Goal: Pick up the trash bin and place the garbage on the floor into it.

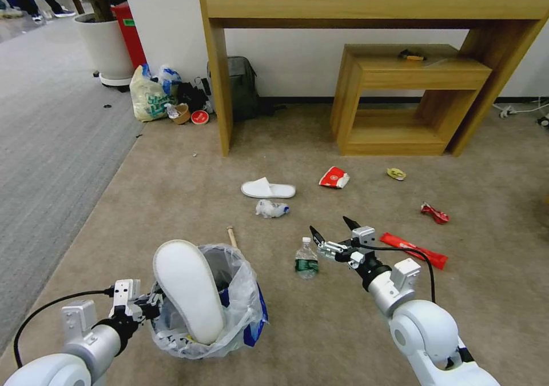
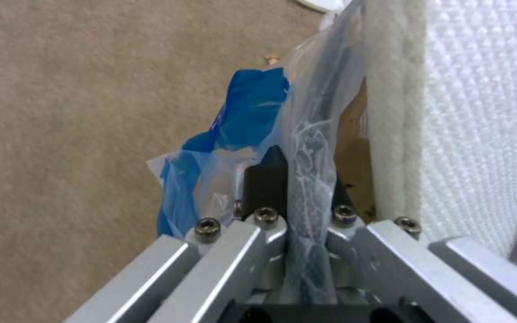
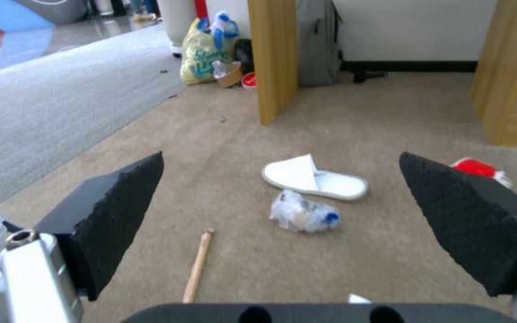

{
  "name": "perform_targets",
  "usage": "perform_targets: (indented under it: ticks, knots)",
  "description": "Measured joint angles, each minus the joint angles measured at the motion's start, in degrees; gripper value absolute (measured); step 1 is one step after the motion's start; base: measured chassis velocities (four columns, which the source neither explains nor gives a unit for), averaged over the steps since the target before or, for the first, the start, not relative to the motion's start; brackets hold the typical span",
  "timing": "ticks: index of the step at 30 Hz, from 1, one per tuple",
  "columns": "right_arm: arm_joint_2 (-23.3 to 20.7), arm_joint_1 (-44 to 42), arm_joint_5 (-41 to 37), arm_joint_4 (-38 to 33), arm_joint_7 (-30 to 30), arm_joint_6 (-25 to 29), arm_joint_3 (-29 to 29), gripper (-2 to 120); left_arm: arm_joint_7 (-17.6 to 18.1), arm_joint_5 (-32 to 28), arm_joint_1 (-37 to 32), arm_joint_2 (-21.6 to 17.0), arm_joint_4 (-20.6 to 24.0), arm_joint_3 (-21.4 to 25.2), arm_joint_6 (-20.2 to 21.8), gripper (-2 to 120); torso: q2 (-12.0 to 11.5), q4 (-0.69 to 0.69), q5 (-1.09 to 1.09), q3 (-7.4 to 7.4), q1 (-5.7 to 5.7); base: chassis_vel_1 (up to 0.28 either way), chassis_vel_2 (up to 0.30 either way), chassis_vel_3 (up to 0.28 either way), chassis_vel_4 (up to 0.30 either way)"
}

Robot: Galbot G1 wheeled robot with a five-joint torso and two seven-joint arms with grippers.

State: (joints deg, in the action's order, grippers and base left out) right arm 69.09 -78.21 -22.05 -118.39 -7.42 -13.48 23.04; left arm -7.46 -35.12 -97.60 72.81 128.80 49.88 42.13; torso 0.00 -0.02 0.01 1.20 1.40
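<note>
The trash bin (image 1: pixel 243 303), lined with a crinkly bag, is near me at lower left, and a white slipper (image 1: pixel 189 289) stands upright in it. My left gripper (image 1: pixel 150 307) is shut on the bin's left rim; the left wrist view shows its fingers (image 2: pixel 265 177) pinching rim and bag (image 2: pixel 309 148) beside the slipper (image 2: pixel 468 112). My right gripper (image 1: pixel 331 230) hangs open and empty above a green-label bottle (image 1: pixel 306 259). On the floor (image 1: pixel 171 203) beyond lie a second slipper (image 1: pixel 267 189), a crumpled wad (image 1: pixel 271 208), a wooden stick (image 1: pixel 231 236) and red wrappers (image 1: pixel 413 250).
A wooden desk (image 1: pixel 372 3) and a lower shelf unit (image 1: pixel 409 97) stand against the far wall. A grey backpack (image 1: pixel 243 86), a yellow shopping bag (image 1: pixel 150 95) and a planter (image 1: pixel 106 46) sit at the back left. Grey ribbed carpet (image 1: pixel 51 146) runs along the left.
</note>
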Motion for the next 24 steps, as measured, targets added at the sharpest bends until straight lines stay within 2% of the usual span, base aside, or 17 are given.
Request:
perform_targets:
  ticks: [17,24]
  knots:
    - [0.34,-0.06,0.11,1.18,0.22,0.18,-0.27,100,-0.20,-0.18,0.30,-0.17,-0.21,0.27,0.00,0,0.00,0.01,-0.02,0.00,-0.01,0.090,0.253,-0.084,-0.246]
    - [-1.99,1.10,-1.29,4.16,-1.02,-0.95,0.51,100,-0.35,-0.18,0.34,-0.01,-0.39,0.29,-0.01,0,0.00,0.01,-0.02,0.00,0.00,0.052,0.201,-0.062,-0.201]
